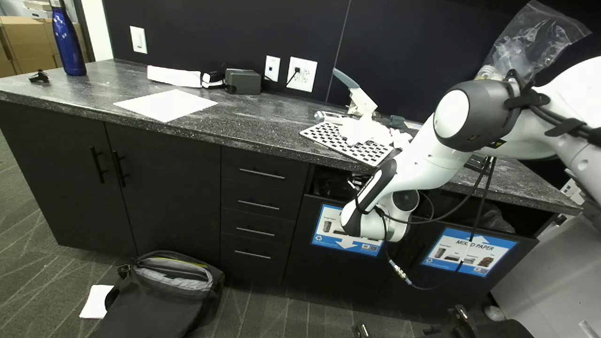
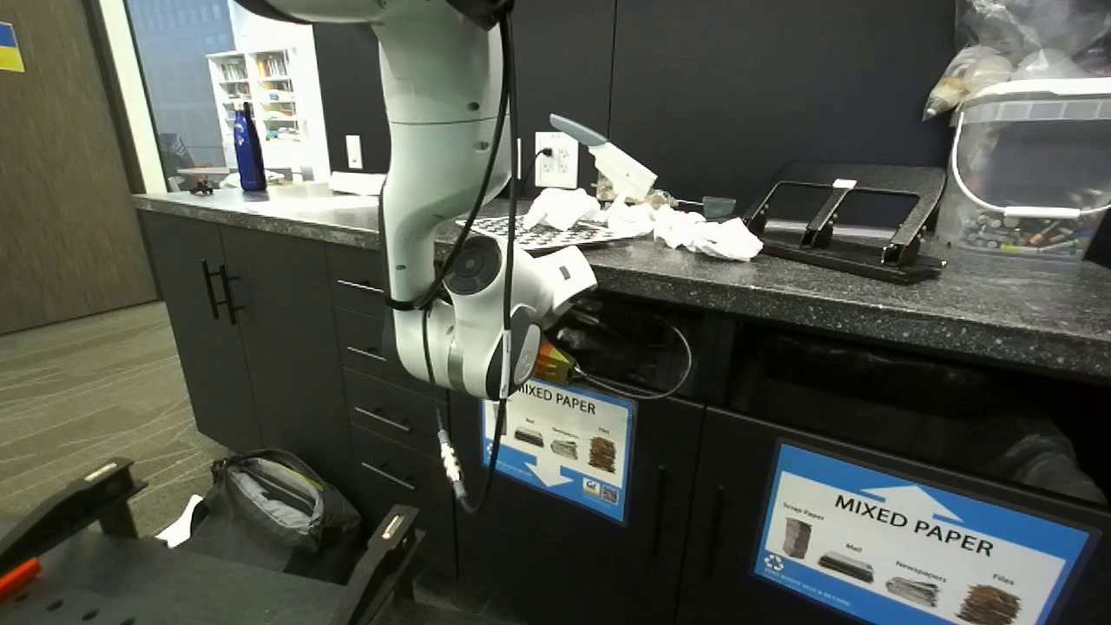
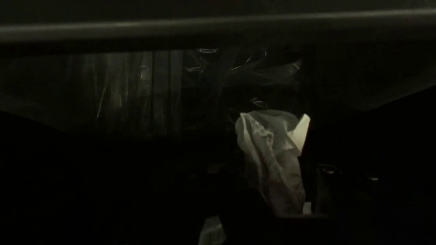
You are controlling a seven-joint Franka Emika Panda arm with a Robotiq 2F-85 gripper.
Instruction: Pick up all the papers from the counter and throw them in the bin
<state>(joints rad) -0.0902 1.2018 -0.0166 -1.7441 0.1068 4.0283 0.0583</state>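
Crumpled white papers (image 2: 564,208) lie heaped on the dark speckled counter (image 1: 263,117), partly over the checkered sheet, in both exterior views. Below the worktop is the bin (image 2: 538,538), its front bearing a blue-and-white label. My arm reaches down into the slot above that front, so the slot and the arm hide most of the gripper in the exterior views. The wrist view is very dark. There, one crumpled paper (image 3: 272,153) shows in the area of my gripper (image 3: 272,170). Its fingers are barely visible, and whether they grip the paper is unclear.
Wrinkled clear plastic (image 3: 146,88) hangs inside the bin. A second labelled bin front (image 2: 920,538) stands beside it. On the counter are the checkered sheet (image 1: 338,141), a flat white sheet (image 1: 166,104), a black stand (image 2: 851,217) and a clear bucket (image 2: 1024,165).
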